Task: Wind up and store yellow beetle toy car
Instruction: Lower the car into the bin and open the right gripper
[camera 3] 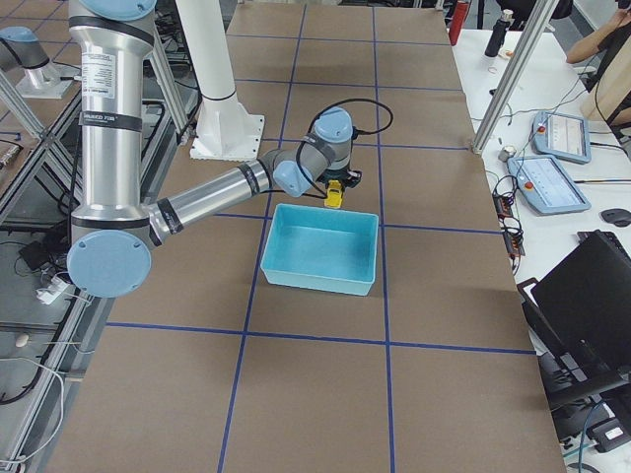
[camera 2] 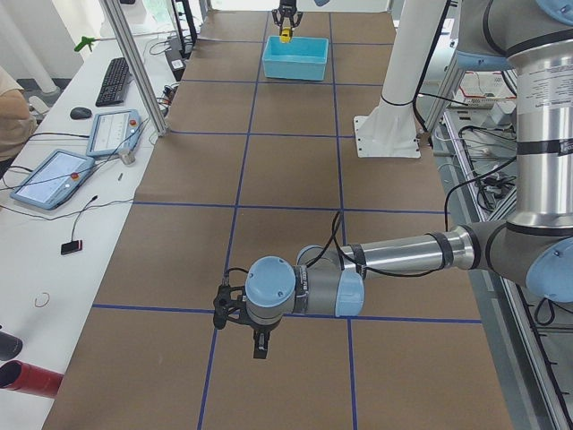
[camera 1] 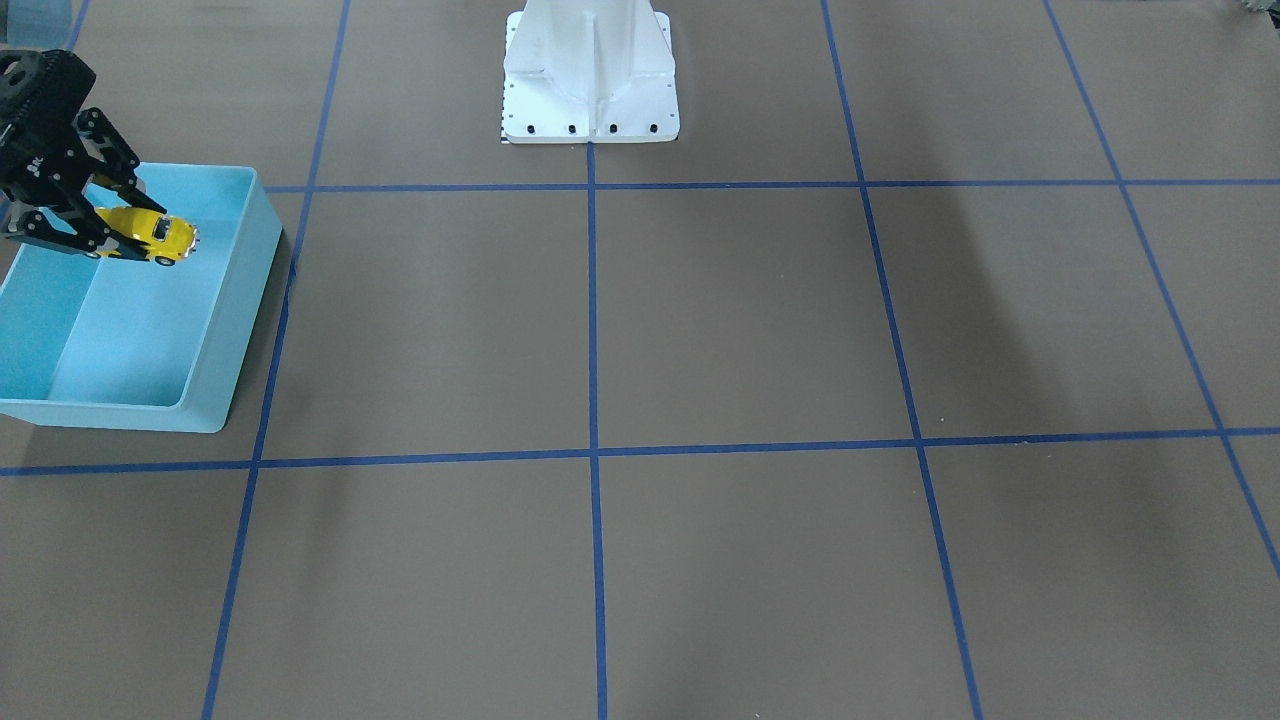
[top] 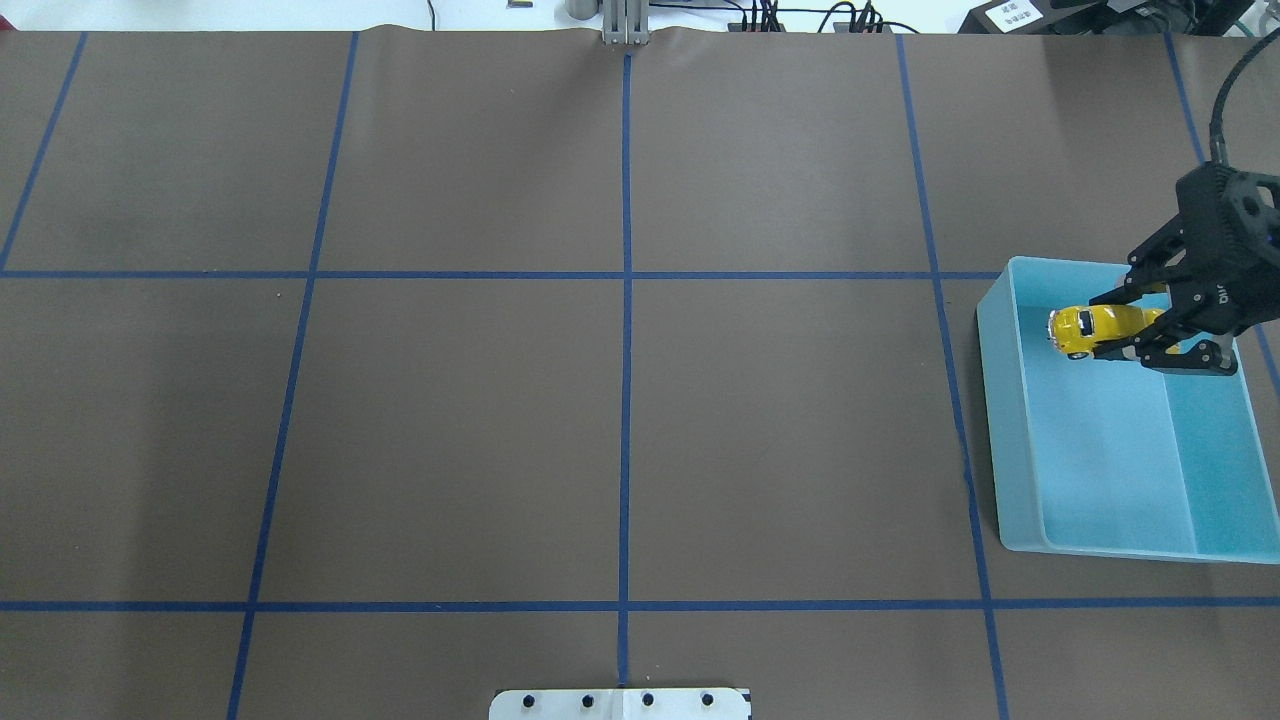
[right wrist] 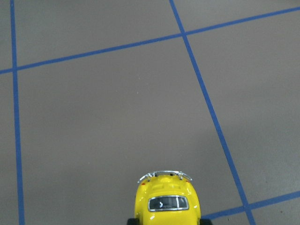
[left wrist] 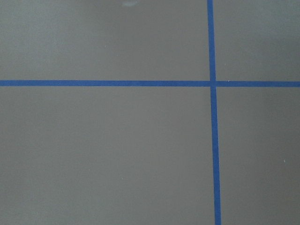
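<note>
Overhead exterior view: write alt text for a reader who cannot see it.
The right gripper, jaws shut on a glossy yellow beetle toy car, holds it over a light-blue plastic bin at the right edge of the brown, blue-taped table.

table (top: pixel 480 420): brown, blue tape grid (top: pixel 625 400) | on it: light-blue bin (top: pixel 1010 440) at robot's right end, white robot base (camera 1: pixel 590 100)

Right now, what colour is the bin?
The bin is light blue, clearest in the overhead view.

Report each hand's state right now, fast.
Left hand: empty, above the table; open or closed cannot be told, only the left side view shows it.
Right hand: closed, holding the yellow beetle toy car.
</note>
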Controlling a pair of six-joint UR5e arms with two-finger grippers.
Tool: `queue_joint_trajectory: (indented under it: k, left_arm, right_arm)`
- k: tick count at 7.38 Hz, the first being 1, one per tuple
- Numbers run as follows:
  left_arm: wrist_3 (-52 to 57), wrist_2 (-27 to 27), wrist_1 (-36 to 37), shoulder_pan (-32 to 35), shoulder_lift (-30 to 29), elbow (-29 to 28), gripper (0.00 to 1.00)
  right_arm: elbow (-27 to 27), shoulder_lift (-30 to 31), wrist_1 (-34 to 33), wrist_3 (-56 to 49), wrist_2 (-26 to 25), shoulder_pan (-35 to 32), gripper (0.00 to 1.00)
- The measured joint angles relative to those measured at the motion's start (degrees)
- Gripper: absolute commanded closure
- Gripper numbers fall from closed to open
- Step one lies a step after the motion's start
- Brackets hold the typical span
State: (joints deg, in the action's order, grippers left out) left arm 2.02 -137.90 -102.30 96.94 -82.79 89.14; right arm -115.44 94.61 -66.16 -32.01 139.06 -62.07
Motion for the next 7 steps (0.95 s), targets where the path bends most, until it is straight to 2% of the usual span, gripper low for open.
queue_joint_trajectory:
  k: [2,7]
  left_arm:
    - [0.0,0.0,0.0,0.0,0.0,0.1,0.00]
    - [0.0,0.0,0.0,0.0,0.0,0.0,0.00]
  right_arm:
    - [6.7,0.9,5.6,-1.1,-0.1,0.1,1.00]
    - [17.0,0.6,13.9,-0.8,-0.1,0.4,1.00]
